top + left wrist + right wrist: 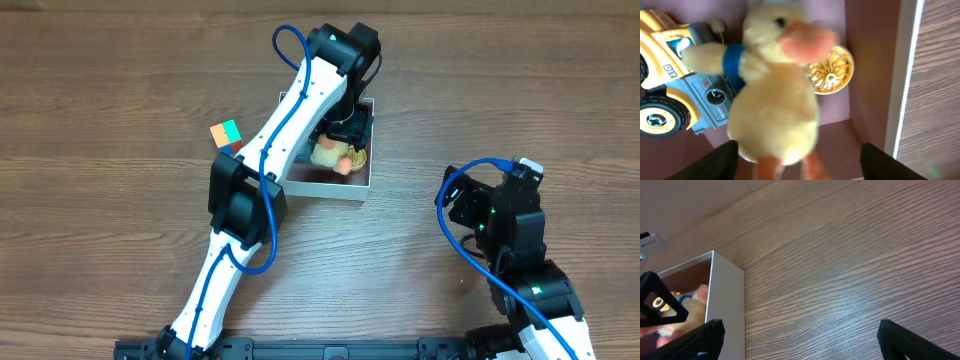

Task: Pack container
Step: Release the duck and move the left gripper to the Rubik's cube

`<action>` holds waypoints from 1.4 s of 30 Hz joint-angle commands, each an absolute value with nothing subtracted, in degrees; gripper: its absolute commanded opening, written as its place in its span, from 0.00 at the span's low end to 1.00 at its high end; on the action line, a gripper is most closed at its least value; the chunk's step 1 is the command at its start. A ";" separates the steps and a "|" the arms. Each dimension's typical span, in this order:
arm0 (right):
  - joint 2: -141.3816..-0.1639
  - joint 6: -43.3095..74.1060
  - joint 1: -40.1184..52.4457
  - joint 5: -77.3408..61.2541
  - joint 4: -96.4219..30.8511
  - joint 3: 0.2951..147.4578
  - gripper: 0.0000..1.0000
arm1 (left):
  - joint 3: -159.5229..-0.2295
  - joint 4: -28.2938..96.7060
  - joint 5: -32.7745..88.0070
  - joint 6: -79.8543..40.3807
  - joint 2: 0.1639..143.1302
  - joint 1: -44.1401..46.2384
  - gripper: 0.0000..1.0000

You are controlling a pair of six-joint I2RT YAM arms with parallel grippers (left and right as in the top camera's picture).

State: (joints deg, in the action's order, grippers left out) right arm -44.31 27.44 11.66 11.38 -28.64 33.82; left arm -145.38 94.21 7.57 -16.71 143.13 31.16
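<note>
The container (336,189) is a shallow white box with a dusty pink inside, at the middle of the table. A yellow plush duck (329,154) lies in it, on a yellow and grey toy truck (670,85) and next to a gold wheel (834,73). My left gripper (346,133) reaches down into the box. In the left wrist view it is open (797,161), with one finger on each side of the duck's (775,95) lower end. My right gripper (460,200) is open and empty (800,340) over bare table, right of the container's white wall (729,310).
A small multicoloured cube (226,134) lies on the wood table just left of the container, beside the left arm. The container's pink right wall (875,60) stands close to the duck.
</note>
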 commanded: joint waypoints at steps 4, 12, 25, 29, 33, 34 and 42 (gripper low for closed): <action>-43.90 27.90 11.51 12.19 -28.36 33.93 1.00 | -150.95 96.82 8.86 -16.03 140.29 27.05 0.90; -43.90 27.90 11.51 12.19 -28.36 33.93 1.00 | -152.62 96.82 8.45 -14.59 123.92 9.06 1.00; -43.90 27.90 11.51 12.19 -28.38 33.93 1.00 | -127.57 96.82 2.85 -6.04 120.49 -0.91 1.00; -43.90 27.90 11.51 12.19 -28.36 33.93 1.00 | -123.87 94.98 2.70 -1.04 120.53 -0.89 1.00; -43.90 27.90 11.51 12.19 -28.36 33.93 1.00 | -121.80 90.06 4.29 -1.32 120.53 -0.80 1.00; -43.90 27.90 11.51 12.19 -28.38 33.93 1.00 | -121.23 89.69 5.28 -1.19 120.53 -0.71 1.00; -43.90 27.90 11.51 12.19 -28.38 33.93 1.00 | -107.35 83.64 7.11 -7.49 120.55 -0.62 1.00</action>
